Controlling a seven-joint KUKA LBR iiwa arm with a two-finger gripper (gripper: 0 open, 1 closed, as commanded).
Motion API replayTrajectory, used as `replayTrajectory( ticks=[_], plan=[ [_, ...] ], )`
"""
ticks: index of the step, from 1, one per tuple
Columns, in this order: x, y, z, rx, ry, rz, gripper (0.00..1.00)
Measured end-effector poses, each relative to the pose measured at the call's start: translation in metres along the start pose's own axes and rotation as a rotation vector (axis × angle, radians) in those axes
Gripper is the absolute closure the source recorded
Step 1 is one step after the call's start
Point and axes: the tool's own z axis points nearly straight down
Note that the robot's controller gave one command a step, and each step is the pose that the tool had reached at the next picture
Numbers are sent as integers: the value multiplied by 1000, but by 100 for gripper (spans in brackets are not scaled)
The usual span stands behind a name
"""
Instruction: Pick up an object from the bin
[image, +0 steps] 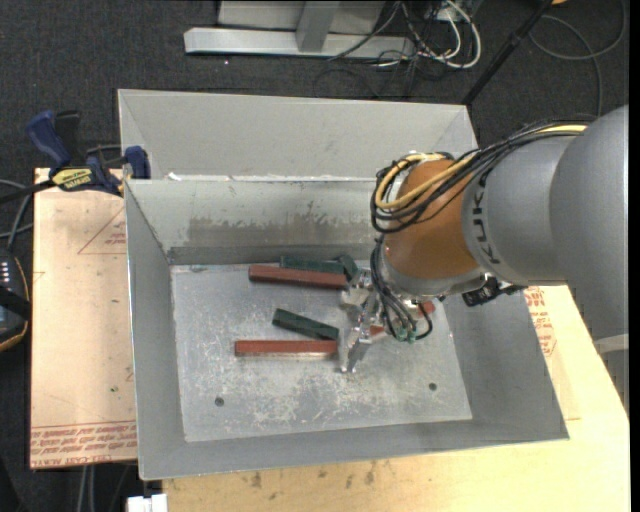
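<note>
Hand (350, 358) of the arm, lowered close to the floor of the grey metal bin (300, 405), slightly right of the floor's centre. It stands at the right end of the near reddish-brown bar (280, 348). Whether the hand is open or closed cannot be told from this angle, and nothing can be seen gripped in it. Contact between hand and bar cannot be confirmed either.

Near zone: the near reddish-brown bar is long and slim. It lies flat on the floor, running left to right, with its left end free and its right end meeting the hand.

Middle zone: a short dark green bar (305, 323) lies just behind the first bar, slanted down to the right. Its right end is near the hand.

Far zone: a far reddish-brown bar (295, 277) lies close to the foot of the back wall, almost parallel to the near one. A far dark green bar (320, 264) lies directly behind it, touching or overlapping it along its length.

Above the hand: the orange cover (430, 225) on the wrist, with yellow and black cables (400, 195) looped over it. The grey arm (560, 210) enters from the right.
</note>
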Motion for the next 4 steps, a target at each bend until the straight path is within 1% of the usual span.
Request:
replayTrajectory(
  ticks=[1,2,3,4],
  plan=[
    [1,0,0,0,-2,-6,0],
    [-11,-25,0,-6,-5,-39,0],
    [-12,-37,-1,-4,-9,17,0],
    [3,-44,-3,-4,-15,-135,100]
  ],
)
